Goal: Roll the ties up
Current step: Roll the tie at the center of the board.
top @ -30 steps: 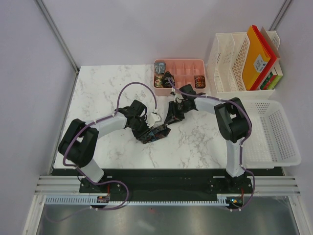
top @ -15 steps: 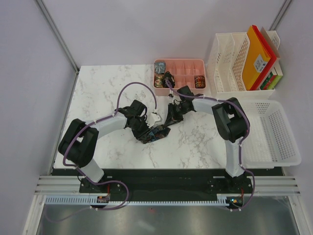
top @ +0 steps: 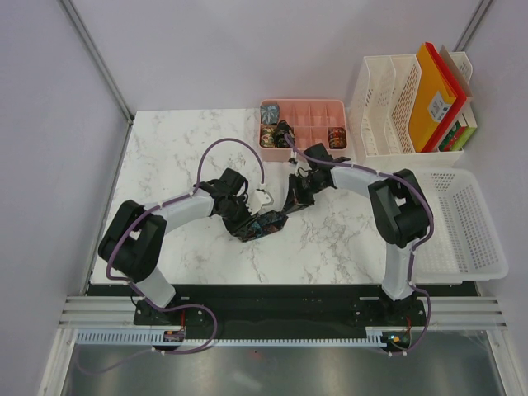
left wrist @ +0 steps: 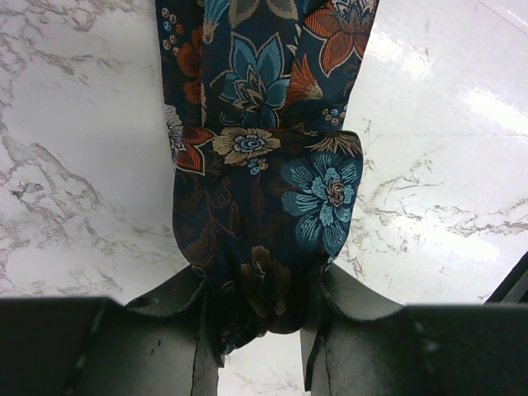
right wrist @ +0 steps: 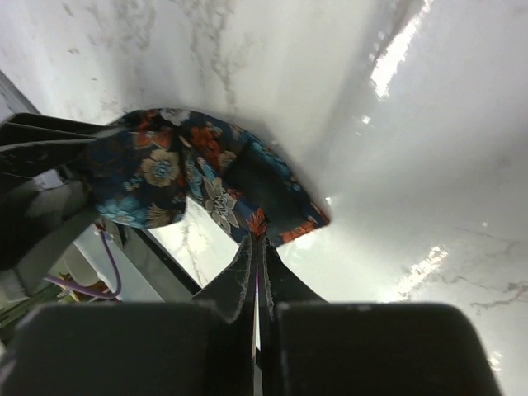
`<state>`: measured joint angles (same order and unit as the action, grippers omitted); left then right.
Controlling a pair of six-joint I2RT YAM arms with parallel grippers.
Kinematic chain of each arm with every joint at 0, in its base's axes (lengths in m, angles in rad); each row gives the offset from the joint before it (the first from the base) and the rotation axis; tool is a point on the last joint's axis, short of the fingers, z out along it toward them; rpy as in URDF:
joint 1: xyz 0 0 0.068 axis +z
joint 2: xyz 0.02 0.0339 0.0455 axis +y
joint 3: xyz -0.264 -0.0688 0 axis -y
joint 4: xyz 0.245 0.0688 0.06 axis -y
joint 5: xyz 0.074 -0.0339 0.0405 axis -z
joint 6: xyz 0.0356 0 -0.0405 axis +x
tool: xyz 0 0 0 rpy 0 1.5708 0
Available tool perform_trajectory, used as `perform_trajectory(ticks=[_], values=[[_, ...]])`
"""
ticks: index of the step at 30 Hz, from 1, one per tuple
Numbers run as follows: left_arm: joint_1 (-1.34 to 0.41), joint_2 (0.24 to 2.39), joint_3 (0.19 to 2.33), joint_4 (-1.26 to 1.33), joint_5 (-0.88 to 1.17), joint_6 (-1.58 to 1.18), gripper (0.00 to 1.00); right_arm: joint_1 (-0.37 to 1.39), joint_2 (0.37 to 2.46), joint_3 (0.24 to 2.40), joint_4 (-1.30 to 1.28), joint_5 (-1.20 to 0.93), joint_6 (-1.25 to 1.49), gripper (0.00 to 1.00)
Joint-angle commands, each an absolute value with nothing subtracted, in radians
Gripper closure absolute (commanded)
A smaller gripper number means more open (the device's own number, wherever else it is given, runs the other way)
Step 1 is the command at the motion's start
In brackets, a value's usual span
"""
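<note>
A dark navy tie with blue, orange and tan flowers [top: 266, 221] lies mid-table between both arms. In the left wrist view its folded, partly rolled end [left wrist: 262, 239] is clamped between my left gripper [left wrist: 260, 330] jaws. The rest of the strip runs away toward the top. My left gripper shows in the top view [top: 252, 224]. My right gripper [right wrist: 259, 241] is shut thin on the tie's other end [right wrist: 247, 194], near the pointed tip; it shows in the top view [top: 293, 198]. Rolled ties [top: 271, 115] sit in the pink tray [top: 304, 106].
The pink compartment tray stands at the back centre, with a red-orange coil [top: 337, 137] at its right end. A white file rack with books [top: 412, 103] is at the back right. A white basket [top: 462, 223] lies at the right edge.
My right gripper has drawn slightly away from the left one. The left arm has barely moved.
</note>
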<state>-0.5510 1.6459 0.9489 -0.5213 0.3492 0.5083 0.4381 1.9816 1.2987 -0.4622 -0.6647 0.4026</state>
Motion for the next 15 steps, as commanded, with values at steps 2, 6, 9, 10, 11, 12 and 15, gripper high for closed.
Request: perform_trajectory(ticks=[2,6,9,10,11,12,15], values=[[-0.549,1.671,0.922,-0.499,0.331,0.483,0.94,0.425,1.98,1.264,-0.526,-0.563,0.325,1.0],[-0.551,1.672,0.92,-0.5,0.344,0.482,0.94,0.423,2.066,1.29,-0.483,-0.566,0.319,1.0],[-0.551,1.674,0.922,-0.499,0.342,0.486,0.94,0.423,2.063,1.313,-0.466,-0.636,0.334,0.98],[-0.551,1.671,0.922,-0.499,0.341,0.488,0.93,0.42,2.053,1.316,-0.463,-0.672,0.336,0.93],[-0.551,1.669,0.923,-0.497,0.342,0.488,0.93,0.417,2.024,1.313,-0.462,-0.69,0.337,0.89],[-0.551,1.669,0.922,-0.499,0.347,0.491,0.93,0.416,2.007,1.305,-0.444,-0.713,0.342,0.81],[-0.551,1.672,0.923,-0.494,0.351,0.489,0.93,0.394,1.933,1.258,-0.376,-0.775,0.394,0.65]])
